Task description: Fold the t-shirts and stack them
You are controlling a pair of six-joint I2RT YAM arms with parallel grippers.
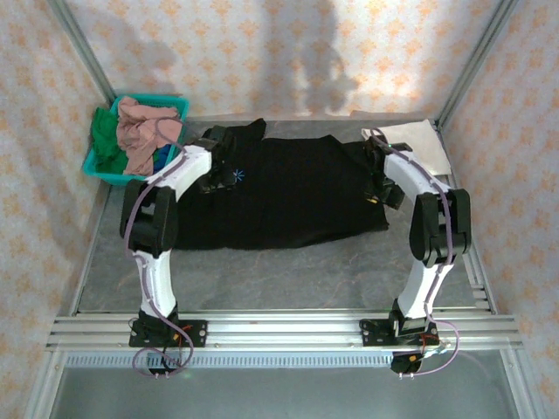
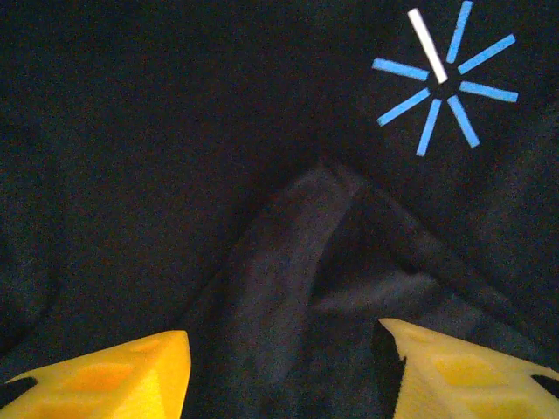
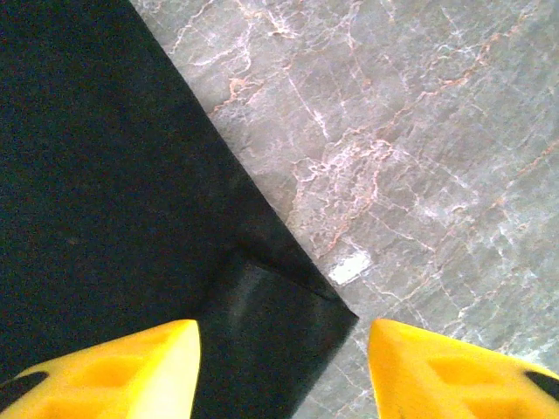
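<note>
My left gripper (image 2: 281, 371) and right gripper (image 3: 284, 367) stand open over the black shirt (image 1: 288, 196). I fear a shallow close just bunches it.

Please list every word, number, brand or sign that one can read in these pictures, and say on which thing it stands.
Words, numbers, brand names: none can be read anywhere.
One sign without letters: a star-shaped logo of blue strokes and one white stroke, printed on the black t-shirt.
</note>
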